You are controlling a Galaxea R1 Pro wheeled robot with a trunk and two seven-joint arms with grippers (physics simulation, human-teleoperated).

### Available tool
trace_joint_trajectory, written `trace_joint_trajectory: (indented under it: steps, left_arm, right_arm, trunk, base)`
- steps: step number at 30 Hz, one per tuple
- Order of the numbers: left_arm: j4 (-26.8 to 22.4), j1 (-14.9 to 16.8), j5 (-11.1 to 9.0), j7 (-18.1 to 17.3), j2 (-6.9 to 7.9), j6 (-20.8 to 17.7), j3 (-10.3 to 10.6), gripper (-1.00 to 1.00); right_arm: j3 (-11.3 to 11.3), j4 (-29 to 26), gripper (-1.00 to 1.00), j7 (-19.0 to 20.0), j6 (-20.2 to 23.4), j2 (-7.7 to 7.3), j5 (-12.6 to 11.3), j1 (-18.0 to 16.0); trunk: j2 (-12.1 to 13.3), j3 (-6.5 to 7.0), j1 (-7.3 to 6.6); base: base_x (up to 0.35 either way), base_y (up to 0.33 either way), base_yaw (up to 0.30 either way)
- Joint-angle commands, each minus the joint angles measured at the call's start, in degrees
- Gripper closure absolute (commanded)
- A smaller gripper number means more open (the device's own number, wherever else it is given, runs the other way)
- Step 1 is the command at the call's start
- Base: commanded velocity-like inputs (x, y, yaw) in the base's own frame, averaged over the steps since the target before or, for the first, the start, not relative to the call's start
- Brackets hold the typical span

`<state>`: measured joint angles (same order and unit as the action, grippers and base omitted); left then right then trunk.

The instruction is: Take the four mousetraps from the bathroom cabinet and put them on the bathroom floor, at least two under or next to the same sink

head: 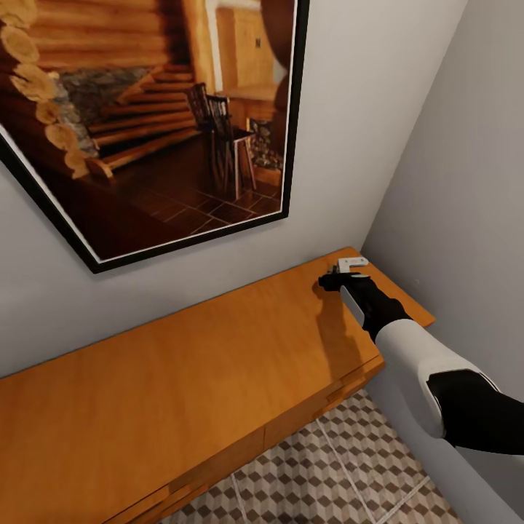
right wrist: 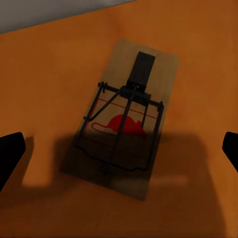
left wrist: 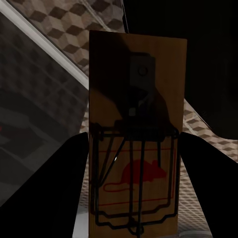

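Mousetrap [right wrist: 121, 121] flat on cabinet [right wrist: 44, 64], unheld.

- One mousetrap [right wrist: 121, 121] lies flat on the cabinet [head: 182, 364] top, a tan wooden plate with black wire parts and a red mouse print; shadow covers its lower half
- Another mousetrap [left wrist: 135, 134], same print and wire, is seen in the left wrist view between two dark fingers, above the bathroom floor [left wrist: 59, 27]
- The cabinet is orange-brown, low and wide, flat-topped, against the grey wall; the cube-patterned bathroom floor [head: 349, 466] lies below its front
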<state>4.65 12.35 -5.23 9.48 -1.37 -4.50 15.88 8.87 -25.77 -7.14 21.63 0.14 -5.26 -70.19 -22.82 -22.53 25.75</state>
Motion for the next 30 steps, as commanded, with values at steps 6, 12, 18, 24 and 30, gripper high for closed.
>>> trace_joint_trajectory:
  steps: [6, 12, 18, 24, 30]
  left_arm:
    - [0.1, 0.0, -0.5, 0.2, -0.07, -0.1, 0.5, 1.00]
    - [0.1, 0.0, -0.5, 0.2, -0.05, -0.1, 0.5, 1.00]
    - [0.1, 0.0, -0.5, 0.2, -0.03, -0.1, 0.4, 1.00]
    - [0.1, 0.0, -0.5, 0.2, -0.09, -0.1, 0.5, 1.00]
    - [0.1, 0.0, -0.5, 0.2, -0.11, -0.1, 0.5, 1.00]
  right_arm:
    - [0.5, -0.1, -1.00, -0.5, 0.3, -0.02, -0.5, 0.0]
    - [0.5, 0.0, -1.00, -0.6, 0.3, 0.06, -0.6, 0.0]
    - [0.4, 0.0, -1.00, -0.5, 2.3, 0.06, -0.6, 0.0]
    - [0.4, 0.0, -1.00, -0.5, 3.1, 0.04, -0.5, 0.0]
    - [0.3, 0.1, -1.00, -0.6, 3.3, 0.04, -0.5, 0.0]
  trunk:
    - [-0.1, -0.09, 0.03]
    - [-0.1, -0.09, 0.03]
    - [-0.1, -0.09, 0.03]
    - [-0.1, -0.09, 0.03]
    - [-0.1, -0.09, 0.03]
  base:
    - [0.031, 0.000, 0.000]
    - [0.201, 0.000, 0.000]
    - [0.077, 0.000, 0.000]
    - [0.008, 0.000, 0.000]
    - [0.001, 0.000, 0.000]
